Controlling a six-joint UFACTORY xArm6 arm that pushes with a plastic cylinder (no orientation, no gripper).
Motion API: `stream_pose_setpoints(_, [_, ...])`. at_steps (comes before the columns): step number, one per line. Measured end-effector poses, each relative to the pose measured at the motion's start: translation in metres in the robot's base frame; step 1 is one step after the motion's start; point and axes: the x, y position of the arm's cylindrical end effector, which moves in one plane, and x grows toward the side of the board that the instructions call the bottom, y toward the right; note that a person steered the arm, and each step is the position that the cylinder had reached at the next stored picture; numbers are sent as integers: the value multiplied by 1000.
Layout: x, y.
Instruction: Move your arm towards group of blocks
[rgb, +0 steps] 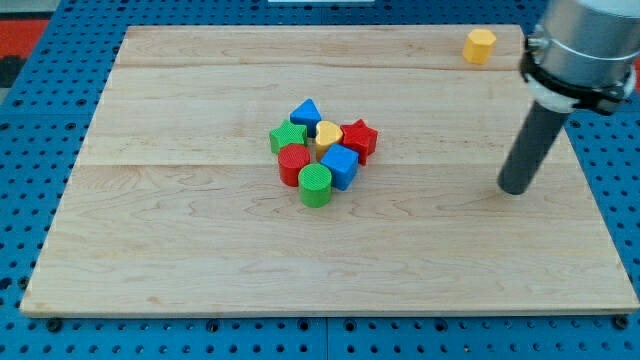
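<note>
A tight group of blocks sits near the middle of the wooden board: a blue triangle, a green block, a yellow heart, a red star, a red cylinder, a blue block and a green cylinder. A yellow hexagon block lies alone at the view's top right. My tip rests on the board well to the view's right of the group, touching no block.
The board lies on a blue pegboard surface. The arm's grey body hangs over the board's top right corner, just right of the yellow hexagon.
</note>
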Motion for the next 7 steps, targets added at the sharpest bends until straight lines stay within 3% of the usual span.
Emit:
stream_pose_setpoints(1, [-18, 27])
stream_pose_setpoints(3, [-19, -52])
stream_pose_setpoints(4, [18, -95])
stream_pose_setpoints(6, [30, -206])
stream_pose_setpoints(7, [30, -216])
